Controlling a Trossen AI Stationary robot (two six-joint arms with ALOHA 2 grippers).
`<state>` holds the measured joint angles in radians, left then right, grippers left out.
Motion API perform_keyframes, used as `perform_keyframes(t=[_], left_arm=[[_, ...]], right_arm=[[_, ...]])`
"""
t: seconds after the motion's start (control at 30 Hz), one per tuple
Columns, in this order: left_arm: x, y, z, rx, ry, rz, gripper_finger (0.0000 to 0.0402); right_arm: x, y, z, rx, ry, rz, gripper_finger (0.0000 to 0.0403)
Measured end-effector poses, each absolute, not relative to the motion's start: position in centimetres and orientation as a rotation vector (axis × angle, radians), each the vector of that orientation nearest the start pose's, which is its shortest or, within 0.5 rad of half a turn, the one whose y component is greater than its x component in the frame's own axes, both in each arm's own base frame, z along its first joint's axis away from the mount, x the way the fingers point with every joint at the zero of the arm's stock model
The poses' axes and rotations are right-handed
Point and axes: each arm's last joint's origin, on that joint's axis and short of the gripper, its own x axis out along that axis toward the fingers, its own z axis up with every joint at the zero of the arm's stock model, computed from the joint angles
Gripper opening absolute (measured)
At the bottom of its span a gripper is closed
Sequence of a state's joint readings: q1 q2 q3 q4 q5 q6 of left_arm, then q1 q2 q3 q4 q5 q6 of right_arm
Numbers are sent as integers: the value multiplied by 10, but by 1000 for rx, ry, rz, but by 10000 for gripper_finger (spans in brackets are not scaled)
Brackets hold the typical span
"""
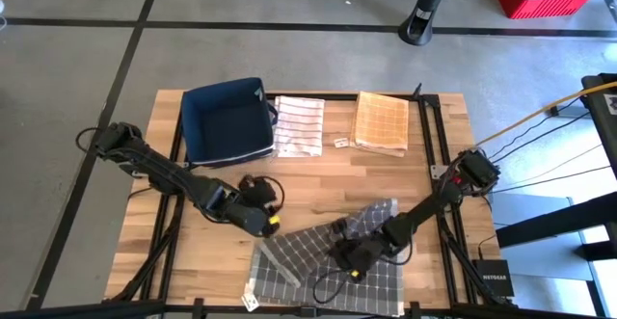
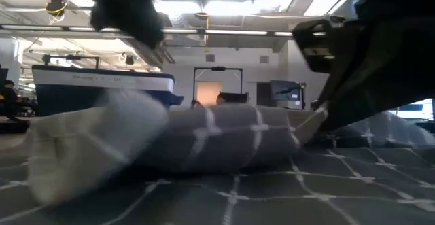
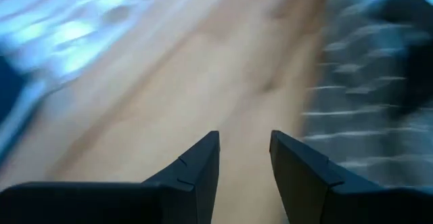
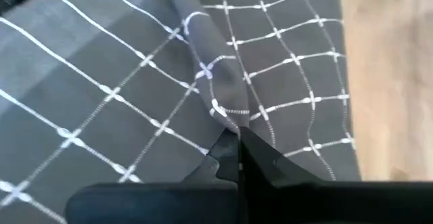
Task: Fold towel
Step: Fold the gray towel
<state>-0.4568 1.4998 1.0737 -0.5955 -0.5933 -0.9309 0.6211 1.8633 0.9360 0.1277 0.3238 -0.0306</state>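
Observation:
A grey towel with a white check (image 1: pixel 313 259) lies partly folded on the near middle of the wooden table. One part is drawn up into a ridge toward the far right (image 1: pixel 378 213). In the low view the towel (image 2: pixel 217 143) is bunched into a hump. My right gripper (image 1: pixel 352 258) is low over the towel and shut on it. My left gripper (image 1: pixel 268 221) is open and empty. It hovers over bare wood just left of the towel's far left edge, and the towel also shows in its wrist view (image 3: pixel 358 109). My right gripper pinches a raised fold of the towel (image 4: pixel 226 119) between its two shut fingers. The ridge of cloth runs away from the fingertips. The fingers come slanting down from the table's right side. The rest of the towel lies on the table around the hold.
A navy bin (image 1: pixel 227 121) stands at the far left of the table. A white striped cloth (image 1: pixel 299 124) and a folded tan cloth (image 1: pixel 383 121) lie beside it along the far edge. A small white tag (image 1: pixel 251 300) lies at the towel's near left corner.

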Motion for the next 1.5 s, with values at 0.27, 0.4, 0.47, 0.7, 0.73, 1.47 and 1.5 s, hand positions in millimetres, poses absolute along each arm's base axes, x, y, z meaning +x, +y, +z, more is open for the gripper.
perform_keyframes(t=[0.27,0.4,0.47,0.7,0.73,1.47,1.5], left_arm=[[291,-150,244,-359,580,290,125],[306,-171,224,-391,548,220,125],[314,-180,207,-441,568,191,125],[339,-200,158,-553,713,190,125],[342,-201,153,-567,732,192,125],[318,-250,144,-504,1014,-16,125],[321,-249,152,-492,972,-12,125]], right_arm=[[294,198,127,-428,723,182,5],[296,193,125,-428,744,175,4],[297,190,125,-421,751,163,5],[302,180,124,-360,784,163,4],[302,180,124,-351,787,166,4],[298,169,116,-321,862,121,4],[299,169,116,-320,861,121,4]])
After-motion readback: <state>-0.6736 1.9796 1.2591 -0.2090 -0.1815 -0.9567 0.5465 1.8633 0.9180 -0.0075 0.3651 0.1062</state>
